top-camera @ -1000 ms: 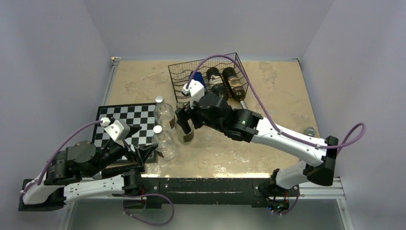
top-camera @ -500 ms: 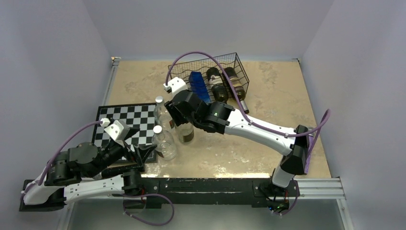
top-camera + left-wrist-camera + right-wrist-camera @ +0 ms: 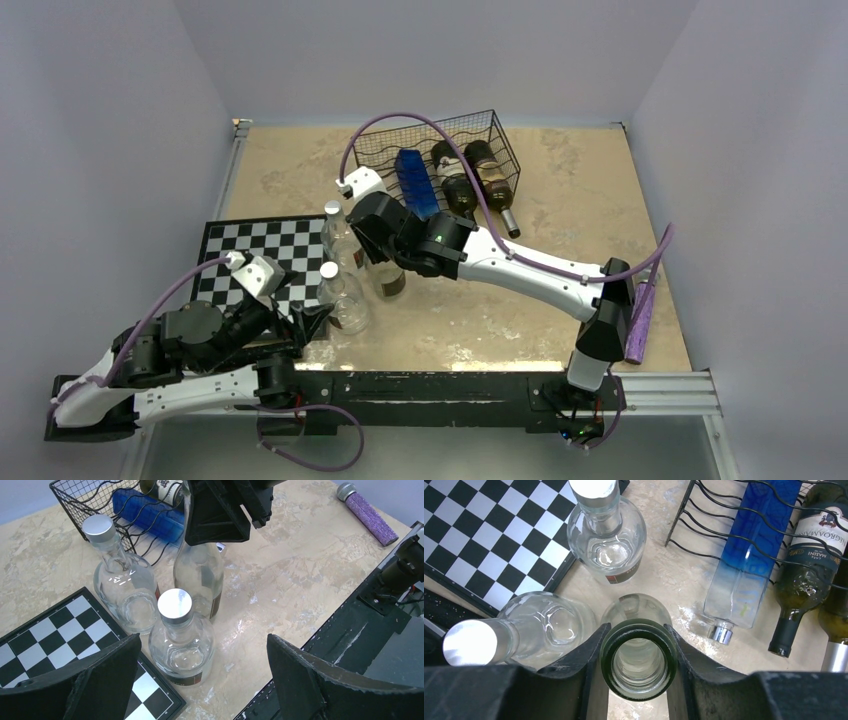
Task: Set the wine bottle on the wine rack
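Wine bottle [image 3: 199, 577] stands upright, its open neck pinched between the right tool's [image 3: 638, 650] fingers.

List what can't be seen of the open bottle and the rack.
- Bottle neck: left wrist and top views, covered by right claw.
- Bottle label: right wrist view, camera looks straight down its mouth.
- Rack: right wrist view, cut by top and right edges.
- Labels of racked bottles: top view, too small.

Right hand [image 3: 638, 652] clamped, left hand [image 3: 202, 645] spread wide.
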Robot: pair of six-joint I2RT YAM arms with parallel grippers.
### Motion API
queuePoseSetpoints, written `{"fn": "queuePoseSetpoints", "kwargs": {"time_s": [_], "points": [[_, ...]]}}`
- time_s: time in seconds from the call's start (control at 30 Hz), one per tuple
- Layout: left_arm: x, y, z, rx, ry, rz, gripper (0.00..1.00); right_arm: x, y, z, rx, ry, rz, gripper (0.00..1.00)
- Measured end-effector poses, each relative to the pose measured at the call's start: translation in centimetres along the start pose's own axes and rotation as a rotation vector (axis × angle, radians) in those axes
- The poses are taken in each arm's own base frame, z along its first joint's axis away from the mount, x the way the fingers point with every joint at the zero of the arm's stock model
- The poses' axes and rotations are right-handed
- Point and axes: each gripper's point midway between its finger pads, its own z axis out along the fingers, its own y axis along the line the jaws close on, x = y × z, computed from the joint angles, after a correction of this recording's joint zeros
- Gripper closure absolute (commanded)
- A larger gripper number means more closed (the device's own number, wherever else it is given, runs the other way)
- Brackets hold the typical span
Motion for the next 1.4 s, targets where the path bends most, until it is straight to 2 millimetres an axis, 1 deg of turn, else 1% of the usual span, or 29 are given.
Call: {"fn": "queuePoseSetpoints", "kwargs": {"time_s": [0.17,0.27,0.33,0.47,0.53,0.67,0.7,0.83,0.93,1.03,1.2,1.3,1.4], "points": [[0.2,-0.1,0.2,-0.002,0.008,0.004,0.01,0.1,-0.1,-0.1,0.005,0.005,0.009,1.00],[0.3,-0.2,0.6,-0.009,0.003,-0.004,0.01,0.4,-0.4,-0.7,0.004,0.010,0.025,1.00],[0.5,-0.3,0.9,-0.015,0.002,-0.006,0.01,1.0,-0.8,-1.5,0.000,0.021,0.035,1.00],[0.4,-1.1,1.5,0.008,-0.003,-0.012,0.01,2.7,-2.3,-4.8,-0.020,0.068,0.042,1.00],[0.1,-2.2,2.0,0.050,-0.008,-0.019,0.01,3.2,-3.2,-6.9,-0.033,0.083,0.054,1.00],[-0.2,-5.8,3.7,0.173,0.004,-0.016,0.01,3.1,-4.5,-10.9,-0.077,0.071,0.105,1.00],[-0.1,-7.1,4.4,0.215,0.011,-0.014,0.01,3.1,-4.7,-11.9,-0.091,0.064,0.122,1.00],[0.6,-11.1,7.0,0.330,0.054,0.019,0.01,3.7,-5.5,-15.3,-0.151,0.049,0.169,1.00],[1.3,-13.1,8.9,0.371,0.078,0.040,0.01,4.4,-6.2,-17.8,-0.198,0.044,0.181,1.00],[1.8,-14.5,9.9,0.420,0.073,0.065,0.01,4.8,-7.1,-20.2,-0.231,0.025,0.180,1.00],[1.1,-17.0,9.8,0.552,0.000,0.072,0.01,5.5,-8.2,-23.3,-0.282,-0.003,0.176,1.00],[0.9,-18.4,9.9,0.620,-0.043,0.063,0.01,5.6,-8.3,-24.3,-0.312,-0.016,0.176,1.00],[1.0,-19.5,10.0,0.671,-0.062,0.052,0.01,5.7,-7.9,-24.6,-0.342,-0.010,0.180,1.00]]}}
